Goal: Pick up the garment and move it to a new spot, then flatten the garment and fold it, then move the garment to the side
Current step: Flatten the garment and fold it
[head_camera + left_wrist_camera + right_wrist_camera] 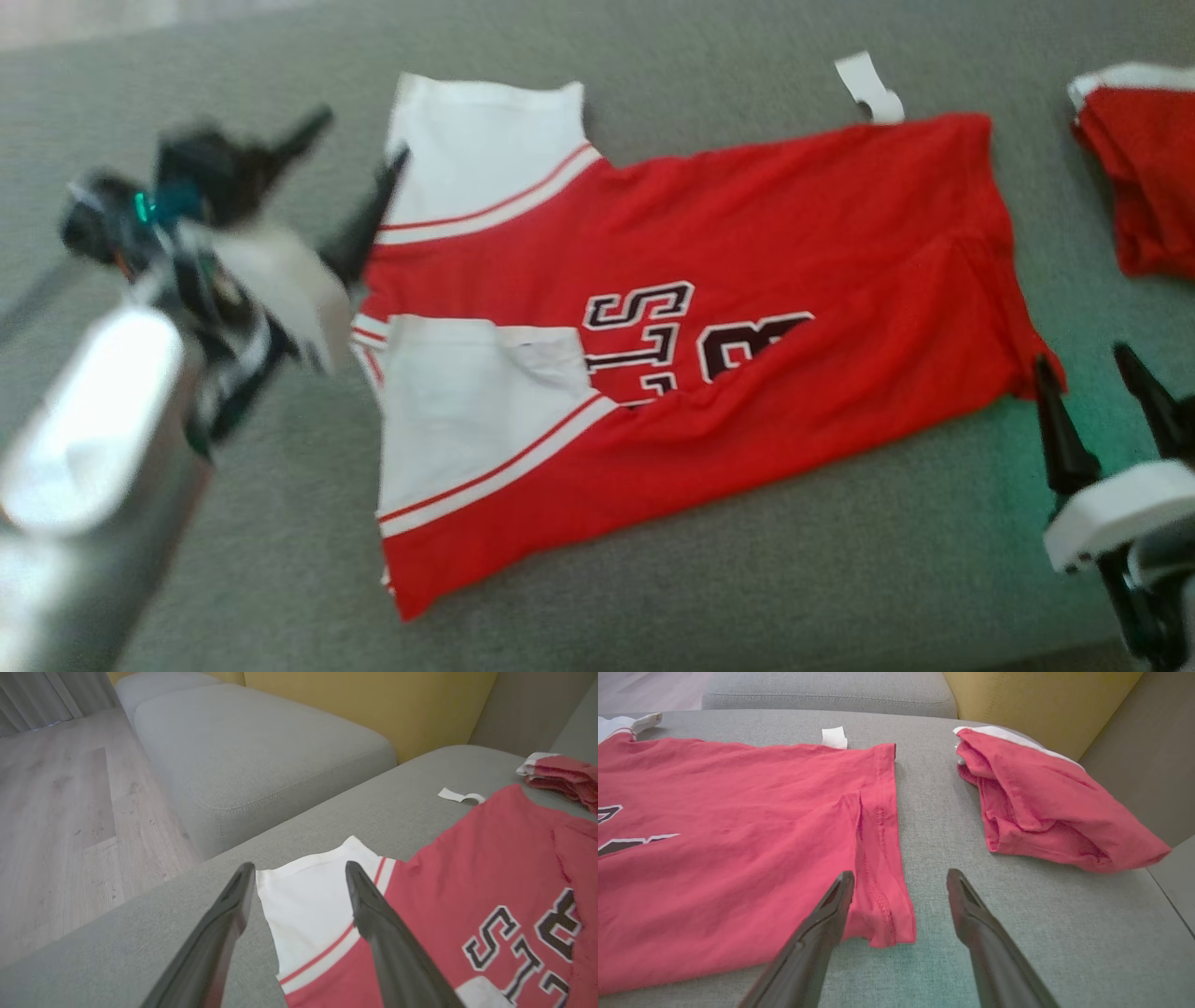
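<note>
Closest to the robot, the right pincer (pixel 1081 359) hangs over the near right part of the sofa seat (pixel 747 579) with its two dark fingers spread apart and nothing between them. The near corner of the garment's hem lies just below its left finger. The garment (pixel 700 280), a red jersey with white sleeves and black-and-white lettering, lies spread across the middle of the seat. Its hem points to the right edge and its sleeves to the left edge, with one sleeve folded in over the chest. Farther left, the left pincer (pixel 362 133) is also spread apart, straddling the outer edge of the far white sleeve; it is blurred, so contact with the cloth cannot be told. A white tag (pixel 868 89) lies beside the garment's far edge. A second red garment (pixel 1144 168) is bunched at the far right corner.
</note>
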